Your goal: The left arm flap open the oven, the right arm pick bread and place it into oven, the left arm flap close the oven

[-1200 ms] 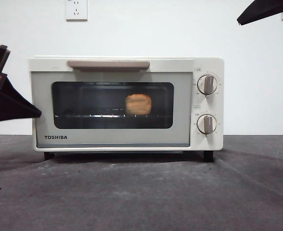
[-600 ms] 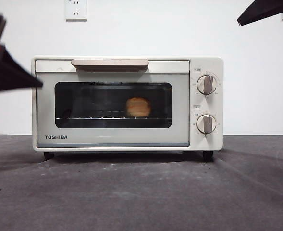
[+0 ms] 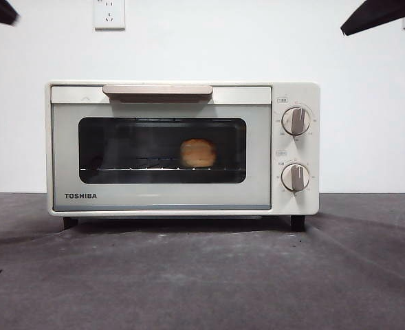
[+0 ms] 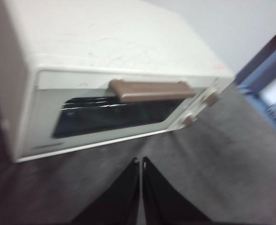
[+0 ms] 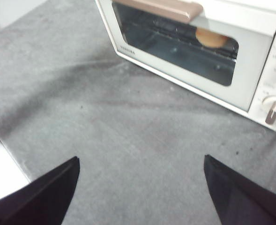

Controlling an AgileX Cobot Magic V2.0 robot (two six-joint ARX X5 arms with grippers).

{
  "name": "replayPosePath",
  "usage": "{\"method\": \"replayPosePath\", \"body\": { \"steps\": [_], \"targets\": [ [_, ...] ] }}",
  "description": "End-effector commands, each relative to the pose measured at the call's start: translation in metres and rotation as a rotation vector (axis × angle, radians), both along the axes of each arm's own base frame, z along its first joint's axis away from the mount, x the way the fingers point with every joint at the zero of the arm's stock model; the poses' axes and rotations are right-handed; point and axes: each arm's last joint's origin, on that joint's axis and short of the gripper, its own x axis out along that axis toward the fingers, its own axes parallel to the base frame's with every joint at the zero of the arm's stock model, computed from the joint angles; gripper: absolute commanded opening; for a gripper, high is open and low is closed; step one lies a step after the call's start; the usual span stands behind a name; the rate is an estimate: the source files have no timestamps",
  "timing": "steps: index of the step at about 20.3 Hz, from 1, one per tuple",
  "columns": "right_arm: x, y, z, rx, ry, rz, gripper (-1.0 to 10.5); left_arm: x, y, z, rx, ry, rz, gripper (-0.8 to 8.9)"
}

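The cream-white boxy TOSHIBA toaster oven [image 3: 181, 148] stands on the grey cloth-covered table [image 3: 202, 275], its drop-down door shut flush against the body, the beige bar handle [image 3: 157, 91] running along the door's top edge. Behind the dark glass window [image 3: 162, 150] the golden-orange lumpy bread loaf [image 3: 198, 152] sits on the wire rack, right of the window's centre and clear of the frame on every side. Two round knobs [image 3: 296, 121] sit one above the other on the right panel.

The left gripper [image 4: 140, 164] hangs above and in front of the oven, apart from it, its two black jaws pressed together with only a thin slit between them; in the front view it shows only as a dark tip at the top left corner. The right gripper [image 5: 140, 161] waits over open cloth near the oven's front, jaws spread wide and empty. The cloth in front of the oven lies open across its whole width. A white wall socket [image 3: 109, 13] sits high on the far wall.
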Motion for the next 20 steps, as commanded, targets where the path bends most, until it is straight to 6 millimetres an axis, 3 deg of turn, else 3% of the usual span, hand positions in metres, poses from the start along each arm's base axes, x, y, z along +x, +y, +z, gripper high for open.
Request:
{"method": "replayPosePath", "body": {
  "steps": [1,5,9,14,20],
  "targets": [
    [0.0,0.002,0.004,0.011,-0.012,0.002,4.2,-0.016,0.002,0.007,0.136,-0.035,0.025,0.16],
    [0.001,0.001,0.004,0.0,-0.024,-0.028,4.2,-0.034,0.005,0.009,0.176,-0.048,0.017,0.16],
    [0.002,0.001,0.004,-0.013,-0.037,-0.06,4.1,-0.039,0.006,0.01,0.174,-0.061,0.018,0.18],
    [0.002,0.001,0.005,-0.01,-0.054,-0.065,0.0,-0.04,0.006,0.011,0.173,-0.068,0.019,0.19],
    [0.003,0.002,0.008,0.016,-0.082,-0.063,0.1,-0.04,0.006,0.011,0.173,-0.068,0.019,0.19]
  ]
}}
